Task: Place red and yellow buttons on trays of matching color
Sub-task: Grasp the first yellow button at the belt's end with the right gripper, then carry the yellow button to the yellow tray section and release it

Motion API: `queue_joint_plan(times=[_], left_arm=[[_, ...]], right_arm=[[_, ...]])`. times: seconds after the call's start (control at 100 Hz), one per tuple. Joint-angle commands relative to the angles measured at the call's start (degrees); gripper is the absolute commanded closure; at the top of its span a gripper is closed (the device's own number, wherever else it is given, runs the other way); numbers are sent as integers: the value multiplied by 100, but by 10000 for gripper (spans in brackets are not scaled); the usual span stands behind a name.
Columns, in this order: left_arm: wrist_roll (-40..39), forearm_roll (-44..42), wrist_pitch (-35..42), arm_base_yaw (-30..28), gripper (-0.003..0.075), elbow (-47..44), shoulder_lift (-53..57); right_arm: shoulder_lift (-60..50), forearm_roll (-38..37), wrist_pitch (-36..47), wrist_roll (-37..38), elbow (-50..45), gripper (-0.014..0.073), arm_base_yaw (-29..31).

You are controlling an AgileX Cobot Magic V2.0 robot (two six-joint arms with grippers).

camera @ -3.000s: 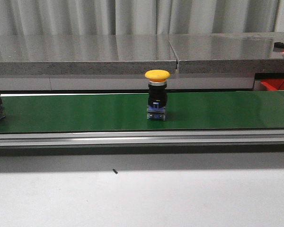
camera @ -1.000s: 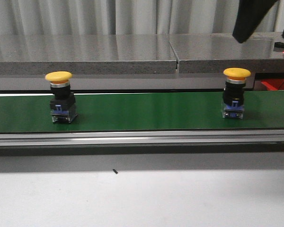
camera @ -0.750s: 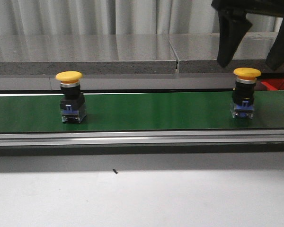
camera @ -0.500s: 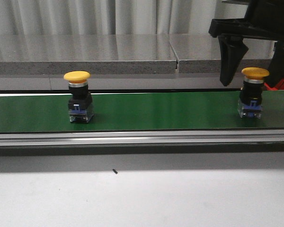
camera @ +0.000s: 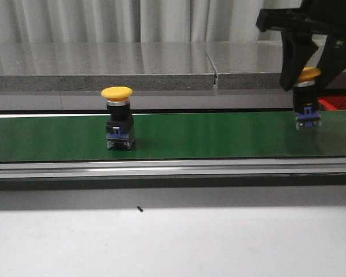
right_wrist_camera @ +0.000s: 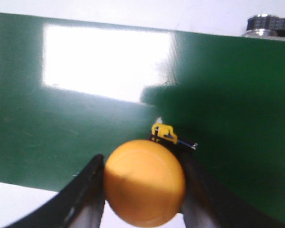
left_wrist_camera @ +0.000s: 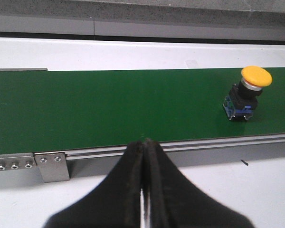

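A yellow button (camera: 307, 95) with a black and blue base hangs just above the green belt (camera: 219, 135) at the far right, and my right gripper (camera: 309, 78) is shut on its cap. From the right wrist, the yellow cap (right_wrist_camera: 145, 183) fills the space between the black fingers (right_wrist_camera: 88, 190) of that gripper (right_wrist_camera: 143, 164). A second yellow button (camera: 118, 118) stands upright on the belt left of centre; the left wrist view also shows this button (left_wrist_camera: 246, 92). My left gripper (left_wrist_camera: 145, 143) is shut and empty, in front of the belt's near rail. No red button or trays are in view.
A grey stone ledge (camera: 104, 66) runs behind the belt. A red object's edge (camera: 337, 104) shows at the far right behind the belt. An aluminium rail (camera: 161, 168) borders the belt's front, with the white tabletop (camera: 173, 242) before it.
Both yellow buttons rode the belt to the right. My right gripper came down around the right one, shut on its cap and raised it slightly off the belt.
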State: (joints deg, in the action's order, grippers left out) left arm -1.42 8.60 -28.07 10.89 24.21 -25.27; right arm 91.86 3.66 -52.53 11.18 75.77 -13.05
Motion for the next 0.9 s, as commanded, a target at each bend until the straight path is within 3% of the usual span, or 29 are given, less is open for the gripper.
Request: queue_joint_plan(times=[0.0, 0.3, 0.62, 0.89], left_arm=[[-30, 24, 460, 32, 741, 158, -19], [-30, 24, 460, 32, 741, 158, -19], [-30, 24, 460, 32, 741, 158, -19], [-30, 24, 460, 32, 741, 158, -19]], right_arm=[[-526, -59, 134, -4, 28, 392, 110], [-1533, -65, 214, -30, -955, 393, 888], [-2412, -65, 245, -126, -1799, 393, 2327], [-2462, 4, 691, -316, -2199, 393, 3501]])
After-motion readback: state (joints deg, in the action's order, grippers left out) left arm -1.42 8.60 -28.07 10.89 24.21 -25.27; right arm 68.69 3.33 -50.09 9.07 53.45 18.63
